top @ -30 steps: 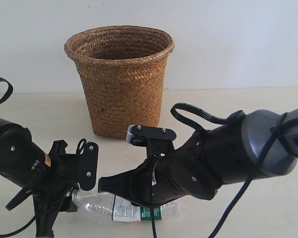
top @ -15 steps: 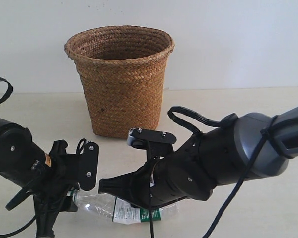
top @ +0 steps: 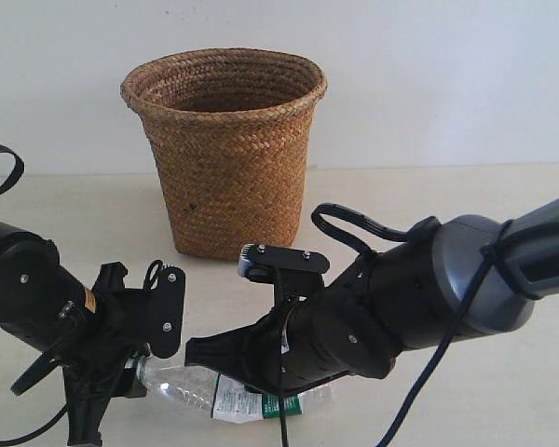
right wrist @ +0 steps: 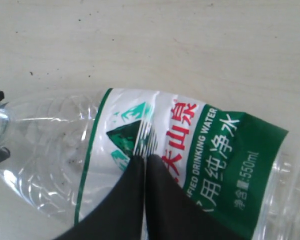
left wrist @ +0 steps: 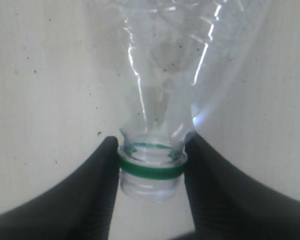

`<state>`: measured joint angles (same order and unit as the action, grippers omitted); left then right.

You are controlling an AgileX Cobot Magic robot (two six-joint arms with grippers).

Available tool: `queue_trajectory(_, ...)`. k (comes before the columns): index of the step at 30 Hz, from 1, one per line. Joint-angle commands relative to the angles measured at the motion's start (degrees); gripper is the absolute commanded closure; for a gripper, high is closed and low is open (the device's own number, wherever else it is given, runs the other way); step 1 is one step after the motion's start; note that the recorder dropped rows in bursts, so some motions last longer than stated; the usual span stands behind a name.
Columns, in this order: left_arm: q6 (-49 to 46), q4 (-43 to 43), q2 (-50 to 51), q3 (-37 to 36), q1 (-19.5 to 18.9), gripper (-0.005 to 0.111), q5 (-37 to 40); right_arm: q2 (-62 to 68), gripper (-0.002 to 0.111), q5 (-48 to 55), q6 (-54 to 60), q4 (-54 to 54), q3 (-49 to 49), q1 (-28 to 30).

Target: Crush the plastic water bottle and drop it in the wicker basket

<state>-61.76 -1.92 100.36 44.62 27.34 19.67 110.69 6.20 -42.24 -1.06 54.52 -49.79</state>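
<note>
Clamps left hand (left wrist: 151, 167) on neck (left wrist: 151, 150) of plastic water bottle (top: 182, 384), flat on worktop (top: 93, 214) before wicker basket (top: 228, 158). Presses right hand (right wrist: 145, 162), fingers (right wrist: 125, 200) closed together, against label (right wrist: 210, 145); hides much of bottle behind arms (top: 429, 298).

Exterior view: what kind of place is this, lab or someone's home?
Most likely a lab test bench: bare pale tabletop against a blank white wall, left arm and right arm working over it, with a wicker basket and plastic water bottle as props.

Bottle (top: 188, 388) lying on table (top: 466, 209), before basket (top: 228, 158).
</note>
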Motion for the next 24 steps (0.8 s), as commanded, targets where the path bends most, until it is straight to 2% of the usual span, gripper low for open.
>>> queue_trajectory(1,0.63,-0.15,0.00,0.15,0.00,0.103,-0.64,3.81,0.108,15.54,1.31,-0.48,-2.38,0.09)
queue_trajectory(10,0.63,-0.15,0.00,0.15,0.00,0.103,-0.64,3.70,0.108,14.64,1.89,-0.48,-2.38,0.09)
queue_trajectory(16,0.63,-0.02,0.00,0.15,-0.15,0.103,-0.11,-2.16,0.108,10.94,1.89,-1.04,-2.38,0.09)
queue_trajectory(20,0.63,-0.02,0.00,0.15,-0.45,0.103,0.02,-7.71,0.108,12.22,-1.18,-6.50,-2.38,0.09)
queue_trajectory(24,0.63,-0.02,0.00,0.15,-0.43,0.103,0.57,-13.49,0.108,12.89,-10.32,-17.19,-2.49,0.09)
